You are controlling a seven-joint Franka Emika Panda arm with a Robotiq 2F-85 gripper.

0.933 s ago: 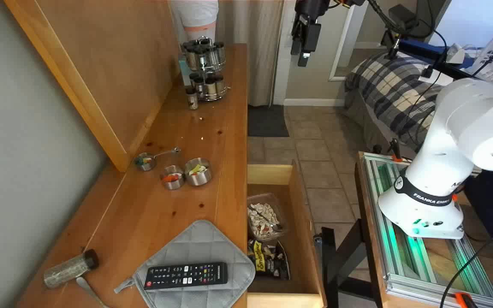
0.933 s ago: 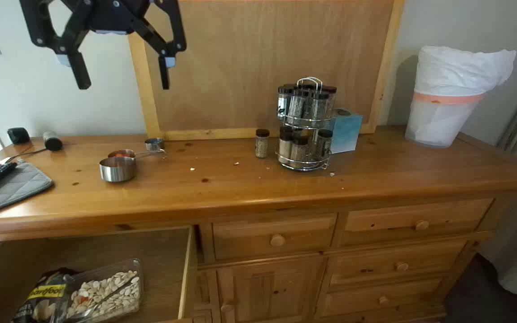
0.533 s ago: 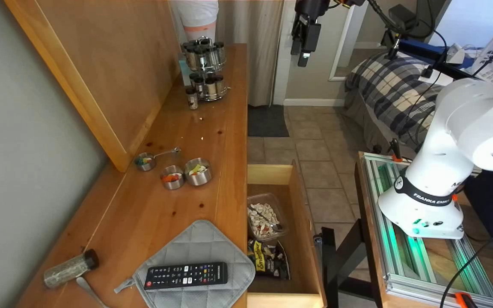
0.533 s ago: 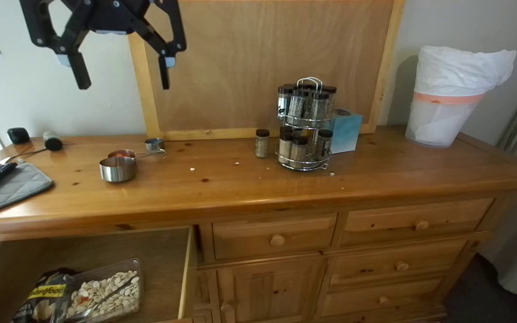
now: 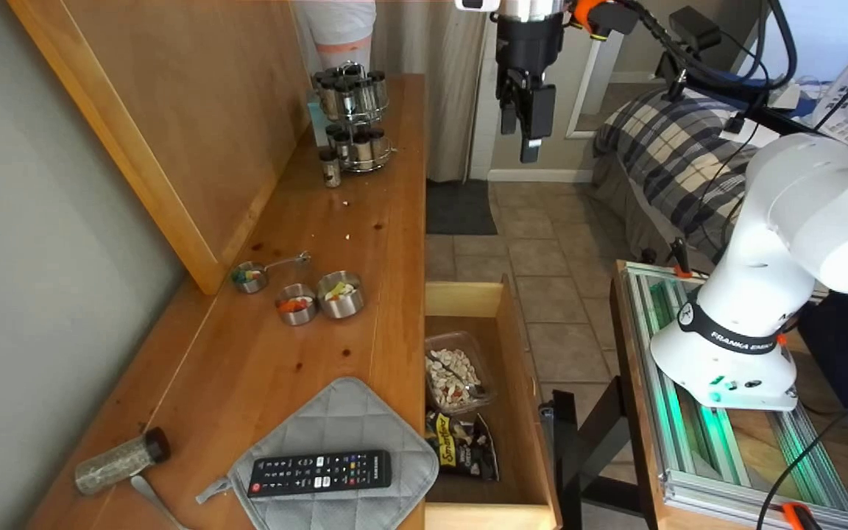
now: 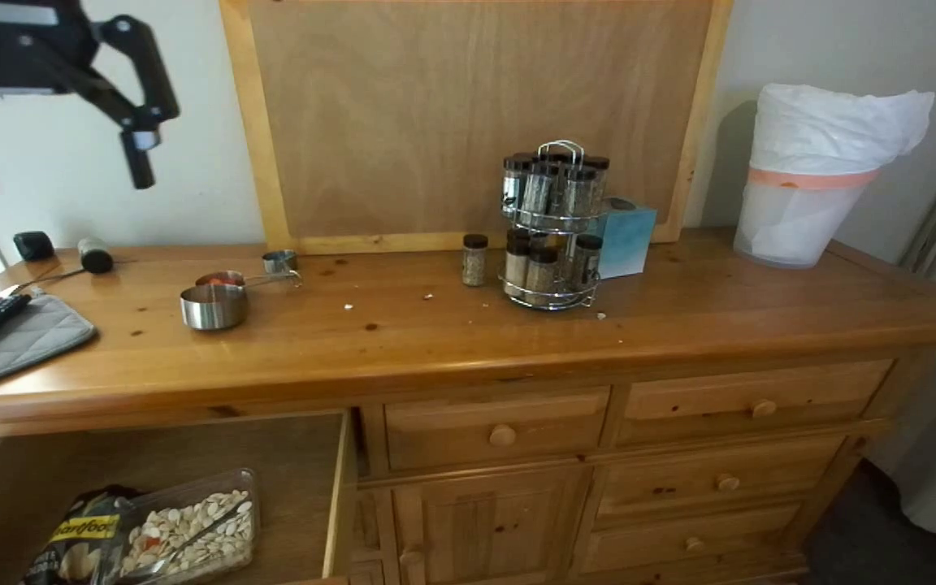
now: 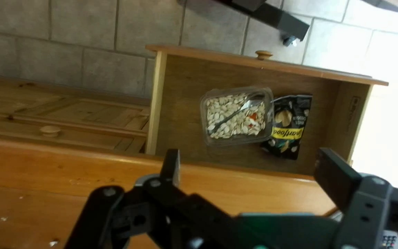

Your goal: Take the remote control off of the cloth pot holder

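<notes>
In an exterior view the remote [image 5: 319,473] lies flat on the grey pot holder [image 5: 350,416], by the front edge of the desk [image 5: 247,361], its length running towards that edge. One corner of the pot holder reaches the edge, beside the open drawer [image 5: 490,517]. The remote should be light, stiff and smooth, fairly sturdy, and apt to slip from a careless pinch. I would take it by its two long sides, near the middle, so that neither end dips. The pot holder looks soft and may bunch if the grip goes too low.

In an exterior view the claw [image 6: 59,179] hangs high above the level of the desk, its fingers [image 6: 138,165] wide apart, holding nothing, well away from the remote.

In the wrist view the desk's front edge and the drawer show between the wide-set fingers, which spread roughly along that edge; this should suit closing across the remote's width. Buttons [image 7: 389,240] at lower right are probably the remote's, mostly hidden.
</notes>
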